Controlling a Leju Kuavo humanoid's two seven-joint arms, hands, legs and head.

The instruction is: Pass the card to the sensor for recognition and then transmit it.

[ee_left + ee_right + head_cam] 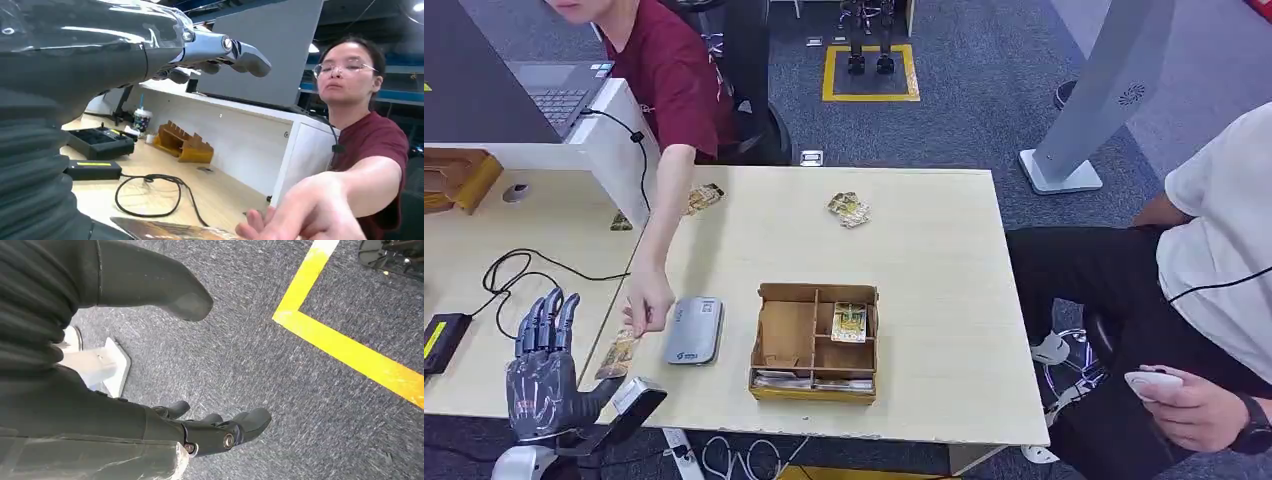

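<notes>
At the near-left edge of the table [924,230], in the head view, the left hand [544,365] stands upright with its fingers spread and nothing in it. Just beside it a card [618,354] is held up off the table, between the hand and the grey sensor [694,330]. A person's hand [648,303] reaches down from across the table and holds the far end of that card. Right of the sensor sits a box [815,342] with another card in 1 of its compartments; more cards lie farther off near the table's far edge. The task looks to be at its very start: the card is not yet handed over.

In the left wrist view, the left hand's fingers [240,50] stretch out straight above the table, holding nothing. The card's edge [165,230] shows low in the frame, with the person's hand [305,210] next to it.

In the right wrist view, the right hand [220,432] hangs over grey carpet beside a yellow floor line, fingers loosely curled but apart, holding nothing.

Next, the left hand would need to pinch the card as the person holds it out, then carry it over the sensor.
</notes>
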